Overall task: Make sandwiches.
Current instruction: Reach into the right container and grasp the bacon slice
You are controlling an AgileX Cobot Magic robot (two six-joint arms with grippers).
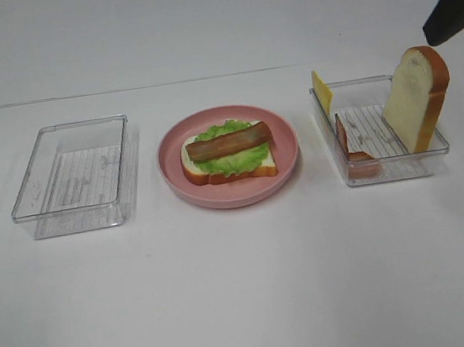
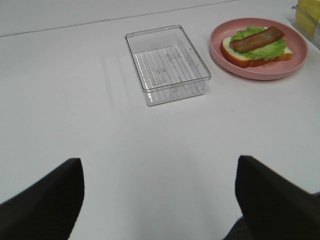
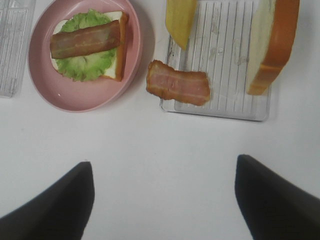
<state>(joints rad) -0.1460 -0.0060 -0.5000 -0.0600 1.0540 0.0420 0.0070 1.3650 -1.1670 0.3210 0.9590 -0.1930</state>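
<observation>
The right gripper [image 3: 163, 165] hangs above bare white table [image 3: 160, 140], its two dark fingers spread wide, holding and touching nothing. Just beyond it, in the right wrist view, a loose bacon strip [image 3: 177, 82] stands propped up inside a clear plastic tray [image 3: 215, 112], at the corner nearest the plate, its top rising above the wall. Further into that tray a yellow cheese square [image 3: 180, 17] leans at the far corner on the plate's side. A thick bread slice [image 3: 272, 45] with an orange-brown crust stands tilted against the opposite wall.

Beside the tray, on a round pink plate [image 1: 173, 176], sits the unfinished sandwich [image 1: 228, 153]: a bottom bread slice, ruffled green lettuce [image 1: 222, 164], and one bacon strip [image 1: 228, 142] lying across the top.

The next layer is probably the loose bacon or the cheese. Either is thin and propped on edge, so the fingers should likely come down on both flat faces and close gently. A straight lift should keep the piece from catching on the tray wall. The bread slice is best left until last.

The left gripper [image 2: 157, 165] is likewise wide open and empty, hovering over the table well short of a second clear tray [image 2: 170, 92] on the plate's other side.
</observation>
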